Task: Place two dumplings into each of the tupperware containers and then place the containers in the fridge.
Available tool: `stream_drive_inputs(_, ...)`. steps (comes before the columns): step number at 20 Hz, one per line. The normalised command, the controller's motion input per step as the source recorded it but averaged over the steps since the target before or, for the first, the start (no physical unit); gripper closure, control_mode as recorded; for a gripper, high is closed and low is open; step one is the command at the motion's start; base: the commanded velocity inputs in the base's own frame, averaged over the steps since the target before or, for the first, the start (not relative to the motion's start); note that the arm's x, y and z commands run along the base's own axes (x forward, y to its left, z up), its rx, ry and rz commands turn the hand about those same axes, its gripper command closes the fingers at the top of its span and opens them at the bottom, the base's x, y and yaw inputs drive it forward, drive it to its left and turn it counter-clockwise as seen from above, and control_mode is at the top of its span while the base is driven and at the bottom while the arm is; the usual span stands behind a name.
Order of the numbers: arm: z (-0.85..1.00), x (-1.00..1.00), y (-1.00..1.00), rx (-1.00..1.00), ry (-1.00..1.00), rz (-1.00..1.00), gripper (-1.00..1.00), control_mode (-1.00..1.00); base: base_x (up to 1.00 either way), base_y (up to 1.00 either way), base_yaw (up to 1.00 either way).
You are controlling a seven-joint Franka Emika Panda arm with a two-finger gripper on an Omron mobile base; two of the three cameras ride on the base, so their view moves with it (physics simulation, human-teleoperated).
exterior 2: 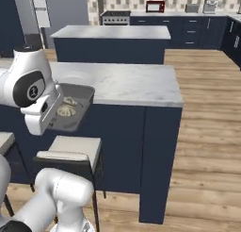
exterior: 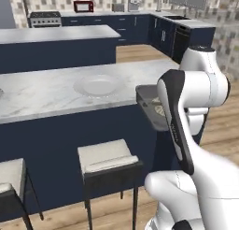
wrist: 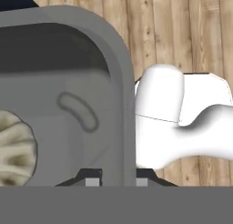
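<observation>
Hand view: the gripper [wrist: 118, 181] has its two dark tips closed on the rim of a container [wrist: 68, 104], one tip inside the wall and one outside. The container is a dull grey box with a low, thick wall and a rounded corner, and a short curved ridge is pressed into its floor. At the left edge of this view sits a dumpling [wrist: 16, 150], pale beige with darker greenish folds, ribbed like a pleated pouch. Beyond the rim there is wooden floor.

From the right base view the container [exterior 2: 77, 108] is held in the air, off the front edge of the counter [exterior 2: 141, 85] and above a stool [exterior 2: 70, 151]. It tilts slightly, its far edge higher. Two dumplings [exterior 2: 66, 107] lie inside, close together near the hand end, small lumpy tan pieces against the grey floor.

In the left base view the container [exterior: 149, 105] juts out from behind the arm's dark elbow, just off the counter's [exterior: 46, 93] right front corner, with a bit of dumpling [exterior: 160, 110] visible inside. A round pale plate [exterior: 97, 85] rests on the counter, to the left of the container. Two stools [exterior: 105, 159] stand below the counter's front.
</observation>
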Motion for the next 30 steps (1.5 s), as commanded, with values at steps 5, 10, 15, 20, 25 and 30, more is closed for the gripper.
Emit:
stream_drive_inputs(5, 0.00, 0.00, 0.00, 0.00, 0.00, 0.00, 1.00, 1.00, 0.00, -1.00, -0.01)
stream_drive_inputs(10, 0.00, 0.00, 0.00, 0.00, 0.00, 0.00, 1.00, 1.00, 0.00, -1.00, 0.00)
stream_drive_inputs(15, 0.00, 0.00, 0.00, 0.00, 0.00, 0.00, 1.00, 1.00, 0.15, -1.00, 0.00)
stream_drive_inputs(20, 0.00, 0.00, 0.00, 0.00, 0.00, 0.00, 1.00, 1.00, 0.52, -0.99, 0.00)
stream_drive_inputs(25, 0.00, 0.00, 0.00, 0.00, 0.00, 0.00, 1.00, 1.00, 1.00, -0.41, 0.06)
stream_drive_inputs(30, 0.00, 0.00, 0.00, 0.00, 0.00, 0.00, 1.00, 1.00, 1.00, -0.67, 0.13)
